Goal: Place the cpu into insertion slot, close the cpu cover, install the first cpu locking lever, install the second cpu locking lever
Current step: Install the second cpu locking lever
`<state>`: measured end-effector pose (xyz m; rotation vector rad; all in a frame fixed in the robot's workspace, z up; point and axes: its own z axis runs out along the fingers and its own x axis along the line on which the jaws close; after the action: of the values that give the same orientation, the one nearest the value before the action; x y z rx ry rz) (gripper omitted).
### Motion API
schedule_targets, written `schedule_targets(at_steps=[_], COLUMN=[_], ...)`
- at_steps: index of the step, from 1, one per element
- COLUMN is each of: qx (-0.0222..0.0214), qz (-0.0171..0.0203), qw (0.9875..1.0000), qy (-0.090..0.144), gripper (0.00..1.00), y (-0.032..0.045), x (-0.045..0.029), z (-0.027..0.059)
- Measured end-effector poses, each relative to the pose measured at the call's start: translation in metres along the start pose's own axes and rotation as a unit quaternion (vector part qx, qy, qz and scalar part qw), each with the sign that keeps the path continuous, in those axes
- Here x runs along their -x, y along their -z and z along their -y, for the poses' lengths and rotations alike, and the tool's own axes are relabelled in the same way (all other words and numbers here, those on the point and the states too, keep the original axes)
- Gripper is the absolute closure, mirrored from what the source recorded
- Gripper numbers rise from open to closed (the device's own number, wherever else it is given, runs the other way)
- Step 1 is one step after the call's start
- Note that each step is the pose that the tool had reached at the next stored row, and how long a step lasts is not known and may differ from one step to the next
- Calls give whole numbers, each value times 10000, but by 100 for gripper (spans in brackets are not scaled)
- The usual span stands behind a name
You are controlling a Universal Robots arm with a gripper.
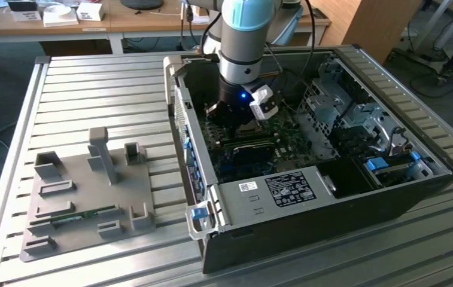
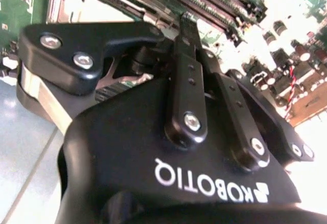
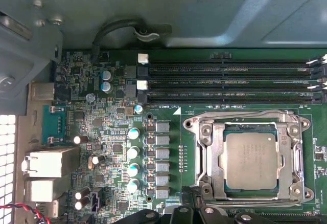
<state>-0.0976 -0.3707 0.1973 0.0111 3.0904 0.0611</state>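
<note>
The cpu (image 3: pixel 252 160), a silvery square chip, lies flat in the insertion slot (image 3: pixel 286 132) on the green motherboard. The cpu cover (image 3: pixel 216 155), a silver frame, is folded down around it. A wire locking lever (image 3: pixel 240 115) runs along one edge of the socket. My gripper (image 3: pixel 191 212) hovers just beside the socket's opposite edge; in the second wrist view its black fingers (image 2: pixel 186 45) meet at the tips, shut with nothing between them. In the exterior view the gripper (image 1: pixel 238 119) reaches down into the open computer case, right above the socket (image 1: pixel 252 136).
Long black memory slots (image 3: pixel 230 83) run beside the socket, with capacitors and rear ports (image 3: pixel 46 162) further off. The case walls (image 1: pixel 180 113), drive cage (image 1: pixel 346 113) and a labelled grey metal panel hem in the arm. A grey fixture plate (image 1: pixel 90 197) holds a green memory stick (image 1: pixel 75 216).
</note>
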Motion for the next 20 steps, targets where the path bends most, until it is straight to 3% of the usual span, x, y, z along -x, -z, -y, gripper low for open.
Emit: schedule_targets(at_steps=[20], qx=[0], qz=[0], qw=[10000], qy=[2], gripper=[89], y=[-6], x=[-10], z=[19])
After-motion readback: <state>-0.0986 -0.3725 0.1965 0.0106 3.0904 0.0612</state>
